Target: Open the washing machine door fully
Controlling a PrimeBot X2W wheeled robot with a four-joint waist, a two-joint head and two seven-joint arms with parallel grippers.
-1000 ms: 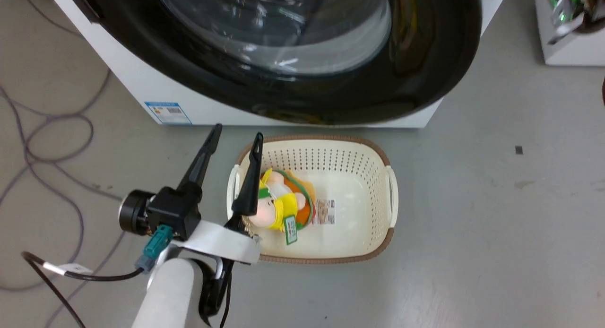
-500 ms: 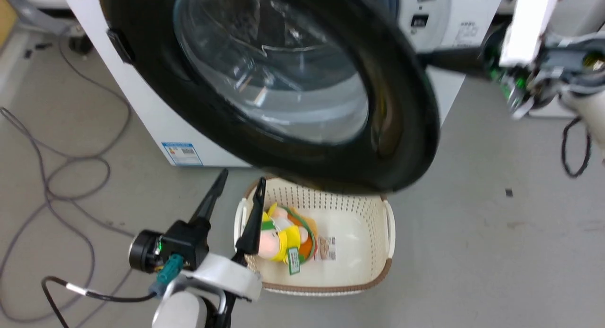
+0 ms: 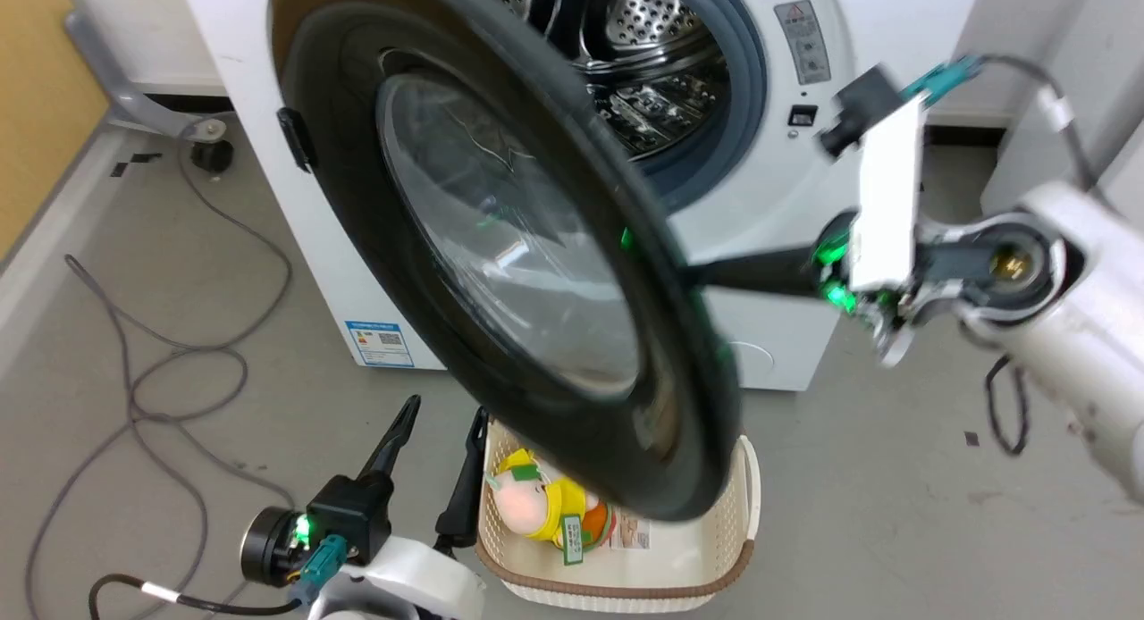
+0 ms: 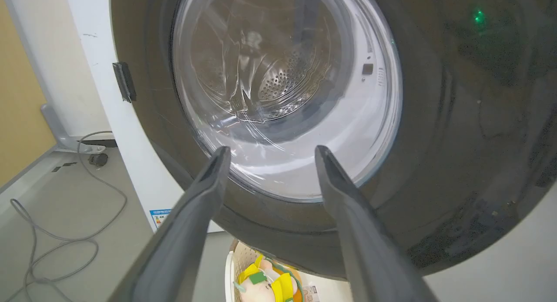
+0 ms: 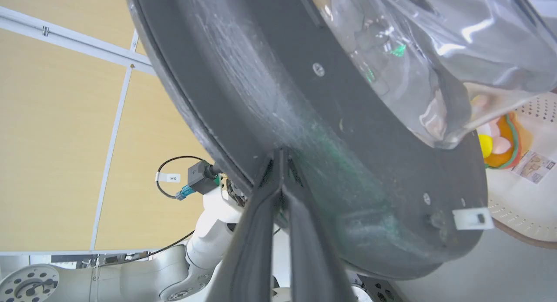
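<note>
Here right jaws closed against half-open washing machine door (image 3: 509,254) rim

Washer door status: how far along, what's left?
Done: the large round glossy black door with the clear glass window is unlatched and stands partly swung out from the big white front-loading washing machine, its perforated steel drum exposed. In hand: the right gripper, fingers together, touches the door's inner face near the rim; the left gripper hangs open, idle. Left: swing it out fully.

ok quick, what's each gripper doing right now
Left gripper: open, holding nothing.
Right gripper: shut, tips against the inner side of the washing machine door near its rim.
</note>
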